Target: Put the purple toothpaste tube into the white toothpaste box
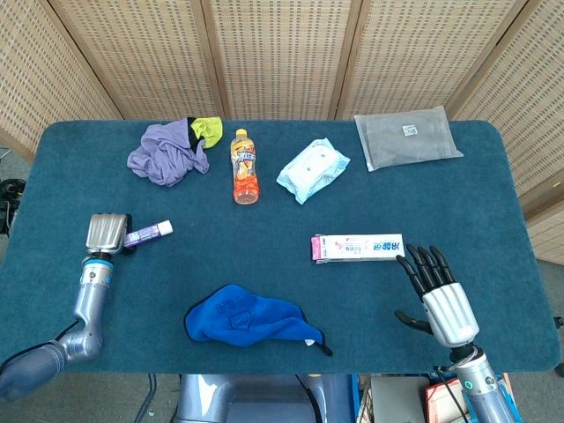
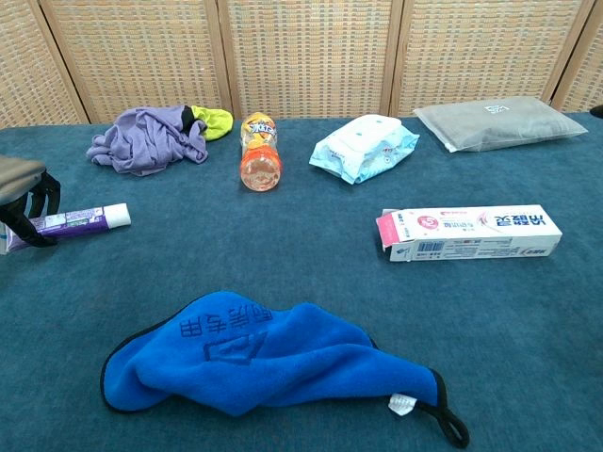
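Head view looks down on a wide table covered in dark teal felt (image 1: 282, 291), backed by woven cane screens. Largest on it is a crumpled bright blue cloth with black trim (image 1: 247, 319) near the front edge. At the far right corner lies a flat grey plastic-wrapped packet (image 1: 407, 137). A bunched lilac garment with a yellow-green patch (image 1: 172, 152) sits at the far left, and a pale blue soft pack of wipes (image 1: 312, 168) lies near the far middle. Right of centre, the long white toothpaste box (image 1: 358, 248) lies flat, its open pink-flapped end facing left. The right hand (image 1: 432, 291) hovers just beside the box's right end, fingers spread, grasping nothing. An orange drink bottle (image 1: 245, 166) lies on its side between garment and wipes. At the left edge, the left hand (image 1: 107, 235) has its dark fingers curled around the rear end of the purple toothpaste tube (image 1: 148, 233), whose white cap points right, well apart from the box.
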